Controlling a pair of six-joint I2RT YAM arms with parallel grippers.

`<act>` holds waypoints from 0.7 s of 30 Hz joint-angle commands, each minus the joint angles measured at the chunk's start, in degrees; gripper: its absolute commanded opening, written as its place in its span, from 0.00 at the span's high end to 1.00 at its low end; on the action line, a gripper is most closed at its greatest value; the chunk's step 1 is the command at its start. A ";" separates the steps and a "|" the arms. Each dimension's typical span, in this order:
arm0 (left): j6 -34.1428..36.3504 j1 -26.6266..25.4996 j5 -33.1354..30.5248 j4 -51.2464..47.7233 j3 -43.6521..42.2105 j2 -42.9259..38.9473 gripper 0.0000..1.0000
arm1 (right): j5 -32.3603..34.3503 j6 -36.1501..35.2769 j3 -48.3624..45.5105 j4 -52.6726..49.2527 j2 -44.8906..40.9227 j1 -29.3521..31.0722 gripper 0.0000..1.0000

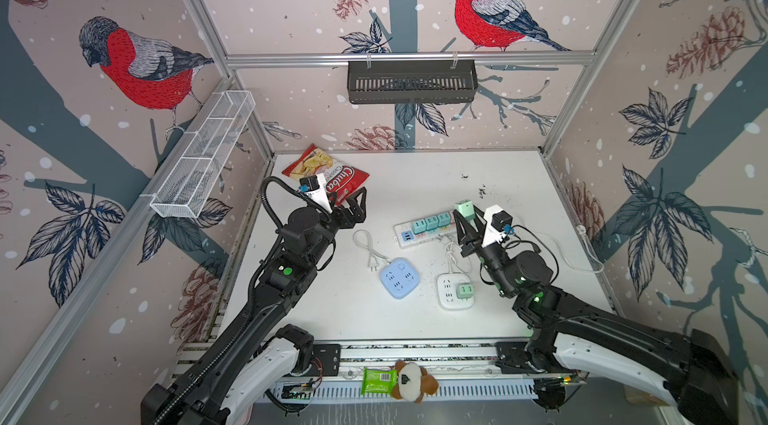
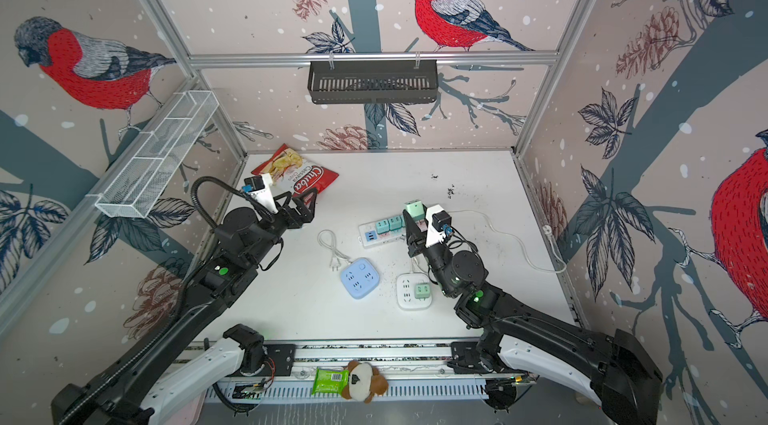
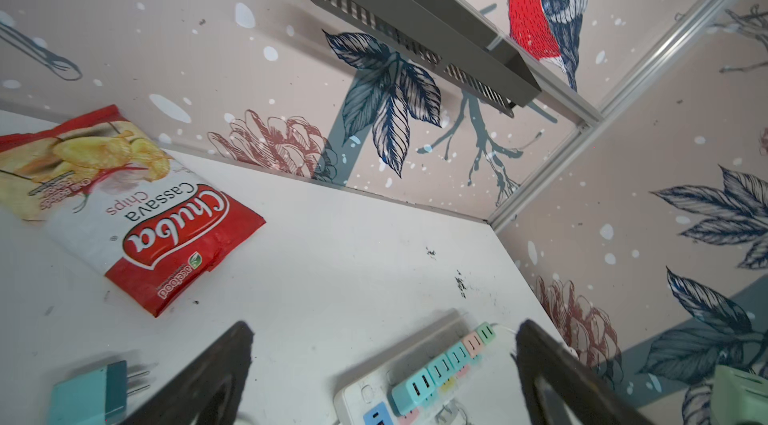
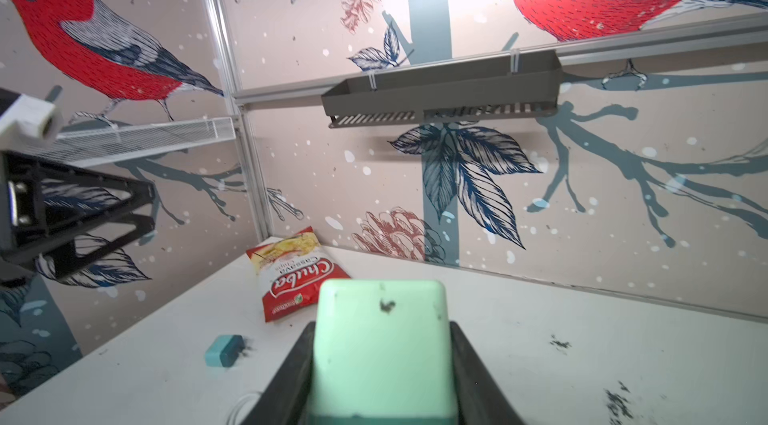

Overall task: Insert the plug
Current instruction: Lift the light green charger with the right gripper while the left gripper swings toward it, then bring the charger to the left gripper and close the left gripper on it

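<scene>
A pale green plug (image 4: 382, 344) is clamped between the jaws of my right gripper (image 4: 381, 329), which is shut on it. In both top views that plug (image 1: 464, 208) (image 2: 414, 208) hangs above the right end of a white power strip (image 1: 402, 232) (image 2: 365, 239). Several teal and pink plugs sit in the strip (image 3: 357, 396). My left gripper (image 1: 355, 204) (image 2: 306, 203) (image 3: 386, 327) stands open and empty, raised to the left of the strip near the chips bag. A loose teal plug (image 3: 87, 394) (image 4: 224, 350) lies on the table.
A blue square socket (image 1: 400, 277) and a white one (image 1: 448, 298) bearing a green plug (image 1: 465, 290) lie in front of the strip. A white cord (image 1: 368, 248) lies beside them. A red chips bag (image 1: 328, 173) sits at the back left. A black basket (image 1: 411, 82) hangs on the back wall.
</scene>
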 commanded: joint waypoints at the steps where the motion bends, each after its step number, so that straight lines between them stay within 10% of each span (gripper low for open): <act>1: 1.85 0.04 8.35 3.62 2.16 3.03 0.05 | 0.91 -5.32 -1.63 1.81 -2.62 -0.92 0.97; 9: 8.04 -5.15 11.67 1.20 7.36 9.93 0.10 | -11.25 -12.56 -9.59 7.35 -10.08 -2.32 0.91; 21: 15.19 -14.02 10.96 3.57 7.38 9.33 0.15 | -12.72 -19.81 -12.98 7.40 -13.23 -2.28 0.98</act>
